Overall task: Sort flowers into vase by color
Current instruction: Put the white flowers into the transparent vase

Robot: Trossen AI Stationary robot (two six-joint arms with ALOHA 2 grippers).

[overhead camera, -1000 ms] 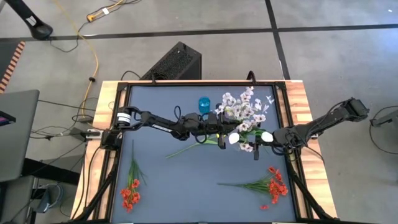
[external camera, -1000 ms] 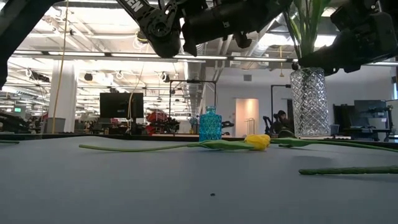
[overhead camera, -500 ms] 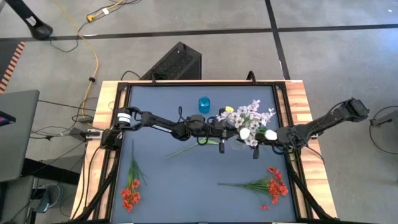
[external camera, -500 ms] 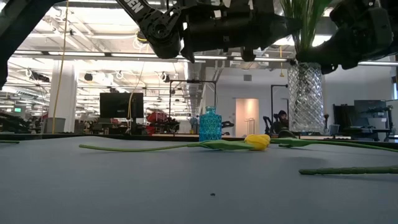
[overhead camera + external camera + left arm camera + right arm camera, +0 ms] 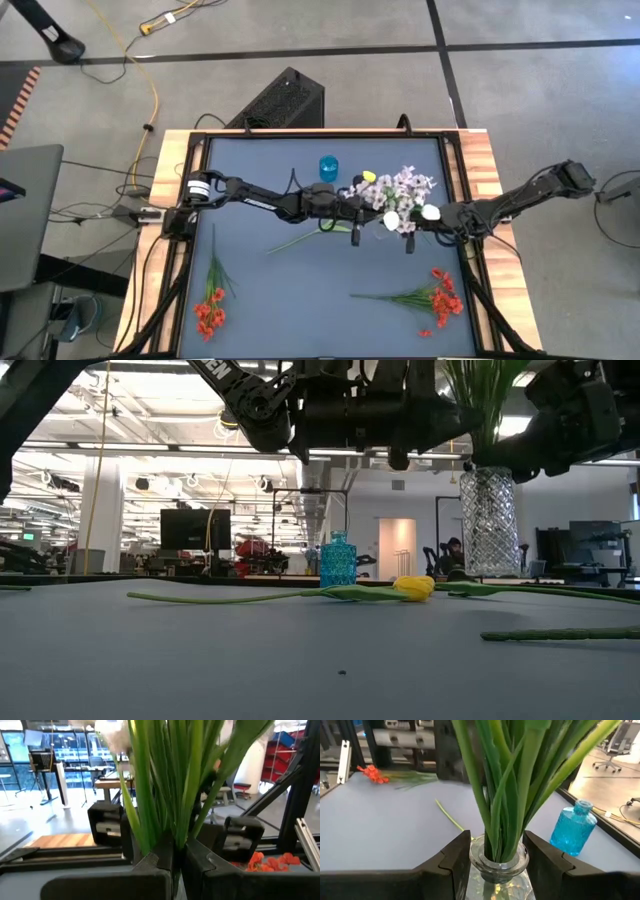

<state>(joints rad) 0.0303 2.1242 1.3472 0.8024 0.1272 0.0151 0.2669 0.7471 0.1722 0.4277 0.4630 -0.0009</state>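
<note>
One dark matte table [image 5: 250, 290], framed in pale wood. Two black jointed arms meeting over its middle. One clear cut-glass vase [image 5: 489, 525], diamond-faceted, lifted off the surface and packed with green stems under lilac-white sprays [image 5: 405, 185] and white tulips [image 5: 431, 212]. Two loose bunches of red flowers: one [image 5: 208, 312] near the front left corner, one [image 5: 440, 300] at the front right. One yellow tulip [image 5: 413, 588] lying flat on a long stem near mid-table, with a second yellow bloom [image 5: 369, 177] up among the bouquet. One small blue ribbed glass bottle [image 5: 328, 167], upright toward the back.

Right gripper [image 5: 497, 857] half spread, fingers [image 5: 455, 857] clamped on either side of the vase's neck, bearing it. Left gripper [image 5: 177, 857] clenched tight, fingertips [image 5: 161, 857] pinching green stems [image 5: 170, 795] of the bouquet just above the vase.
</note>
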